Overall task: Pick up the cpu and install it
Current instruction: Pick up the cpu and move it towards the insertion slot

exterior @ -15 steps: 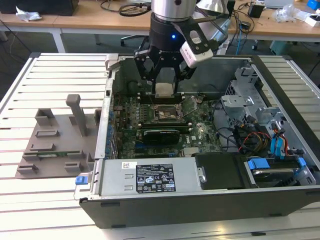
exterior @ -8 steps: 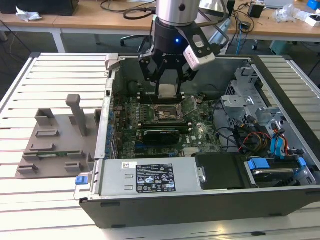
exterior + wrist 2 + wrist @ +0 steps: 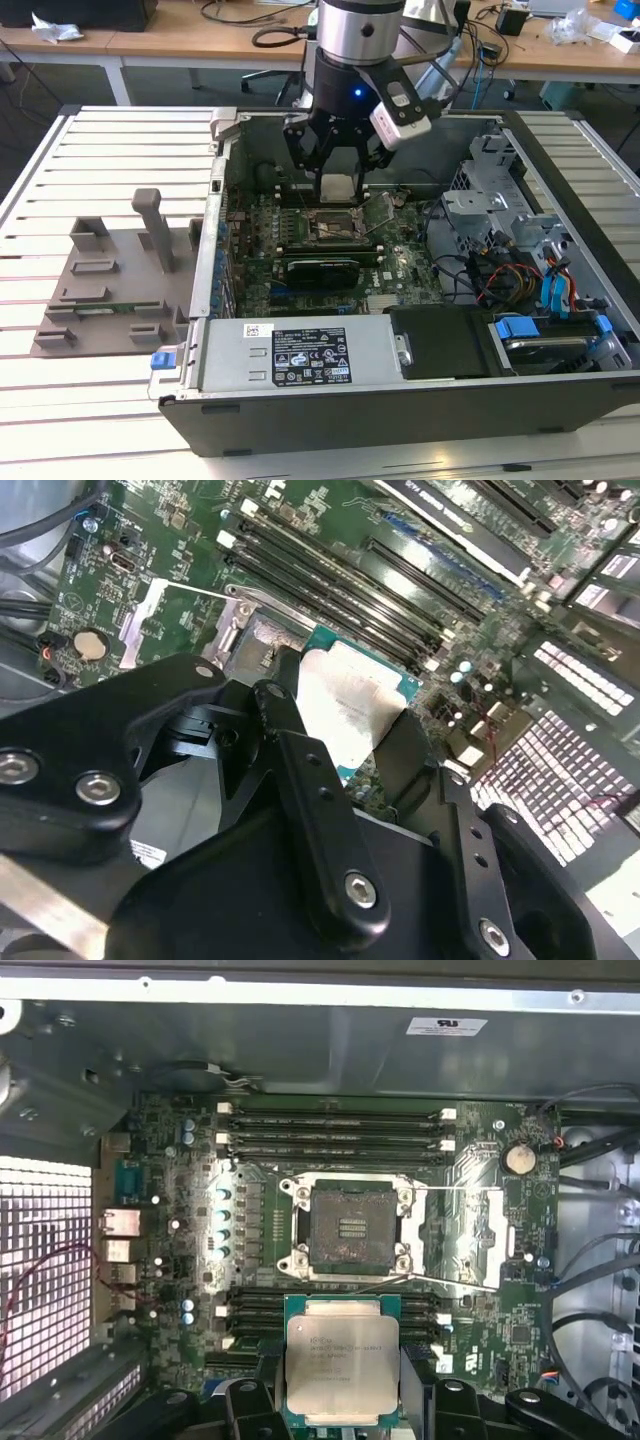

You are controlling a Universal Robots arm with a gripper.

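I have the gripper [image 3: 338,188] clamped on the cpu [image 3: 342,1360], which hangs above the board, near the open socket [image 3: 347,1225] but not over it. This is the carry-to-socket step. Seating calls for centring the chip squarely and, I think, matching corners, though I can't make out the notches.

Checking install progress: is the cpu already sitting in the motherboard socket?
No, in the first wrist view the socket lies bare, and the end effector holds the cpu apart from it.
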